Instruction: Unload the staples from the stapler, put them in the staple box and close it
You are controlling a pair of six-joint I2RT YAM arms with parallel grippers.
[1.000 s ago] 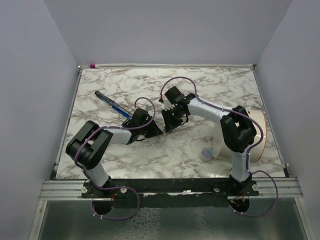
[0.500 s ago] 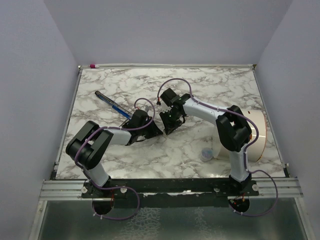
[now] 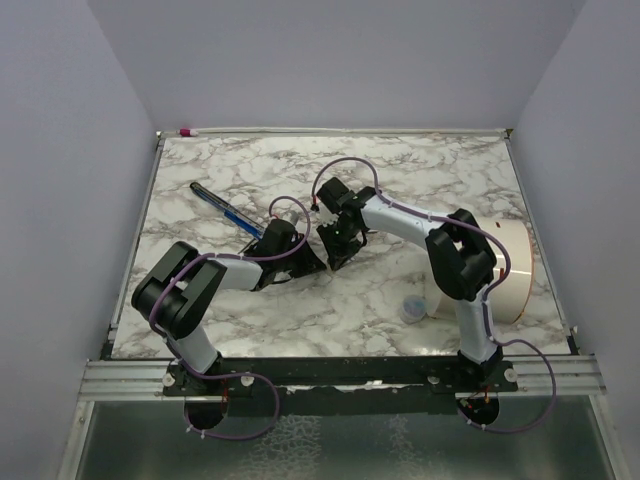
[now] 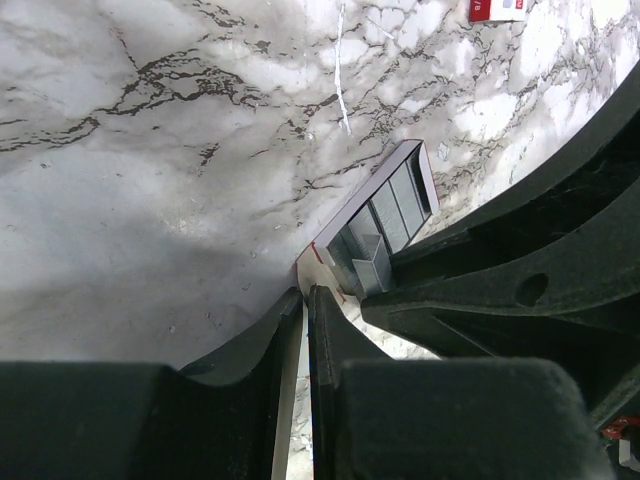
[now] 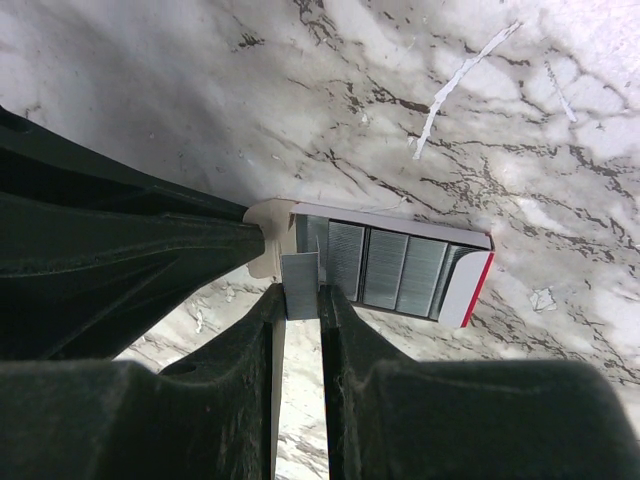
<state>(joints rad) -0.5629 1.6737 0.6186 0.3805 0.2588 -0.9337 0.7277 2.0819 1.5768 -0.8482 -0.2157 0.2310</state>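
A: left gripper [image 4: 305, 296]?
B: clamped on the end flap of the open staple box [image 5: 390, 217], flat on the marble table [image 5: 150, 90]
A: staples [image 5: 405, 272]?
B: rows lying in the box; right gripper [image 5: 300, 293] clamped on one upright staple strip [image 5: 300, 268] at the flap end

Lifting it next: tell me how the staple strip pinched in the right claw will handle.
The staple strip looks like thin ridged metal: probably stiff yet apt to snap apart. Tiny, so likely very light. Its smooth sides may slip from the right claw.
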